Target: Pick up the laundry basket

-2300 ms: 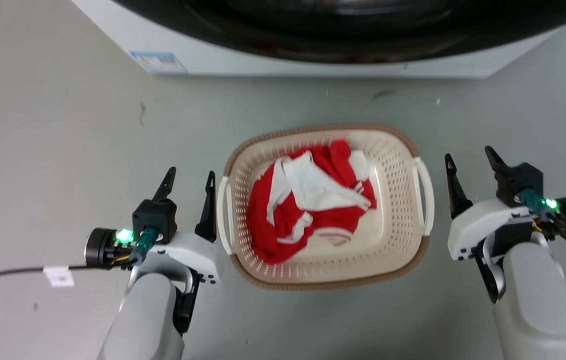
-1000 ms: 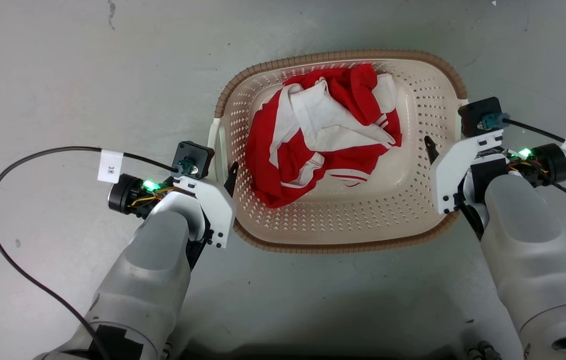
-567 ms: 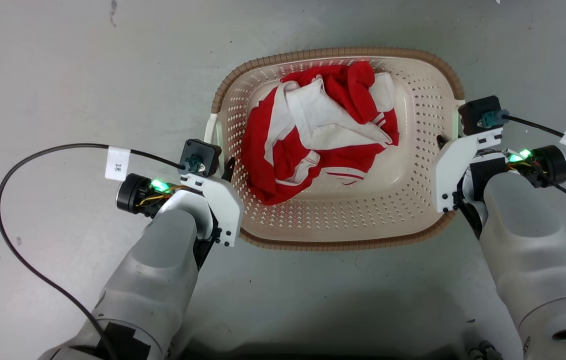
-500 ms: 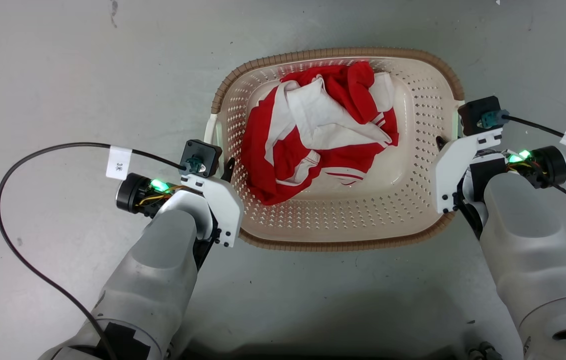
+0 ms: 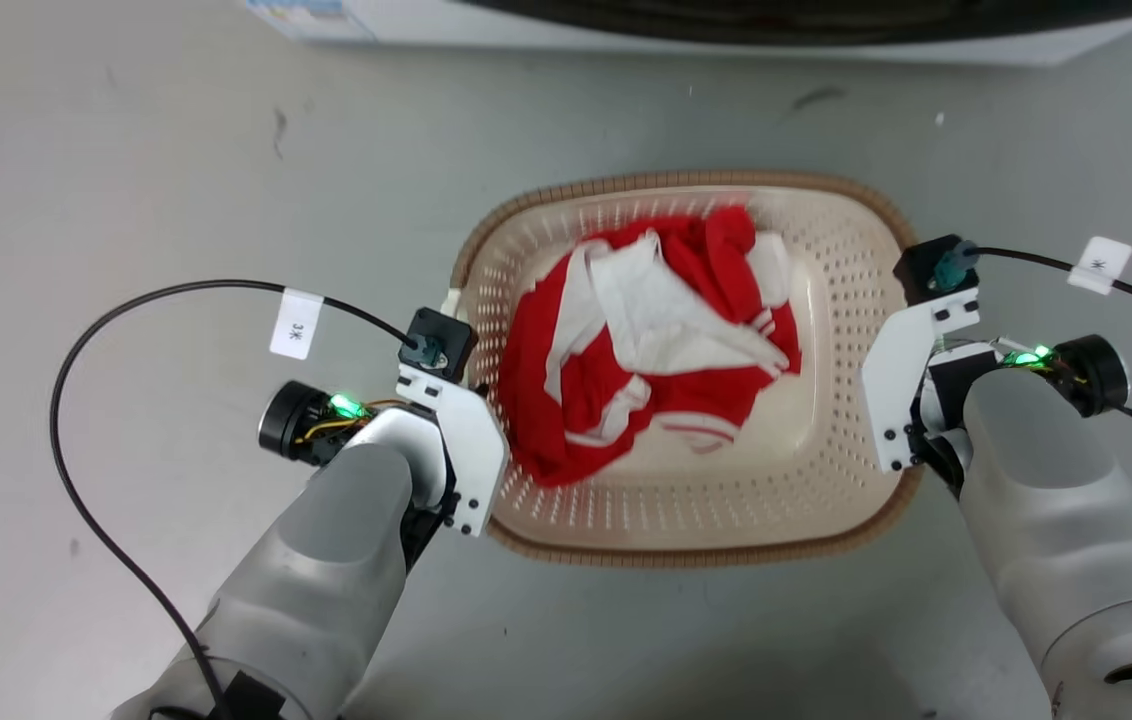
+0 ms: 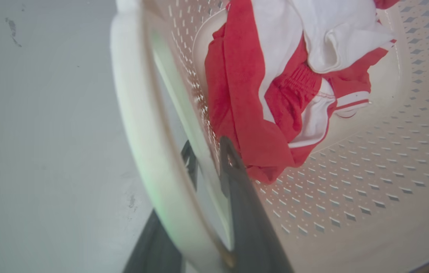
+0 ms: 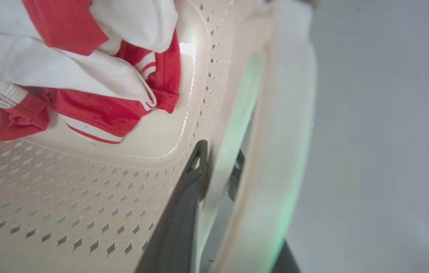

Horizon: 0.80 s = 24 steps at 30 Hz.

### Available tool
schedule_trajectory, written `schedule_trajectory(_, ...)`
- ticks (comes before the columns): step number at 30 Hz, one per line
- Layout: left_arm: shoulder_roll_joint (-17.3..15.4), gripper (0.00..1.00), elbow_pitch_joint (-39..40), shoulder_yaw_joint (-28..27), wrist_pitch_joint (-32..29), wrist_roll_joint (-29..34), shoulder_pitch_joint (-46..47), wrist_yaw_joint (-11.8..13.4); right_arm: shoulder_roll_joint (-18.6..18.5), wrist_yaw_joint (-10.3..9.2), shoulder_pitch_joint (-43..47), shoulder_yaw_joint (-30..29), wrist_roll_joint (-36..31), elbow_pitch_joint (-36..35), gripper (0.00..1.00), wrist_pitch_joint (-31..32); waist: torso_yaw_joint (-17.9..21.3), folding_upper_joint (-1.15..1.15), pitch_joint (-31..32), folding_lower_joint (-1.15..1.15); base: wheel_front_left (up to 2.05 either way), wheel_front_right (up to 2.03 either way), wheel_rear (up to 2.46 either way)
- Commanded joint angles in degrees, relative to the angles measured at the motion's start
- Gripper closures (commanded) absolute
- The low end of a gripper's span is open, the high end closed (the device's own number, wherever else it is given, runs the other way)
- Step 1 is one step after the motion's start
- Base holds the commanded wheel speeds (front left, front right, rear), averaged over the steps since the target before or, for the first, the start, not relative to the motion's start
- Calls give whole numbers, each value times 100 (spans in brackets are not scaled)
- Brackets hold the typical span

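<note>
the left gripper (image 6: 209, 165) sits at the left short end of the laundry basket (image 5: 686, 505), one finger inside the perforated wall and one in the slot behind the left handle (image 6: 138, 125), pinching that wall. the right gripper (image 7: 218, 167) mirrors it at the right short end, clamped on the wall behind the right handle (image 7: 290, 132). so the basket's long axis runs from one gripper to the other, and a level lift likely needs both arms rising together. red and white clothes (image 5: 646, 350) lie in its middle; the washing machine (image 5: 626, 25) stands beyond its far rim.
</note>
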<state>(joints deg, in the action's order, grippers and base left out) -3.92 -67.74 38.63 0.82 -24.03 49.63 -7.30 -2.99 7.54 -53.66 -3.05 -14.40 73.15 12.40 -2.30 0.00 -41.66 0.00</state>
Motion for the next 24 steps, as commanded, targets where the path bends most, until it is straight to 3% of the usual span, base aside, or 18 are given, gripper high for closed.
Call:
schedule_trajectory(1,-75,100,166,236,-255,-209,-99,-21,16,-9,-52,99,-2,9,100,177,-1,0,457,0,0,0,0)
schedule_trajectory(11,-871,100,1146,1522,-1791,-1820,-575,-28,-14,-10,444,1079,1044,59,100,1320,101,0,1862,0,0,0,0)
schedule_trajectory(19,-1508,100,1749,2284,-2428,-2789,-795,-22,-27,-10,871,2274,2189,-109,100,2101,282,0,2842,0,0,0,0)
schedule_trajectory(24,-1728,100,1906,2510,-2620,-3136,-830,-22,-27,-7,1055,2695,2763,-348,100,2422,362,0,3168,0,0,0,0)
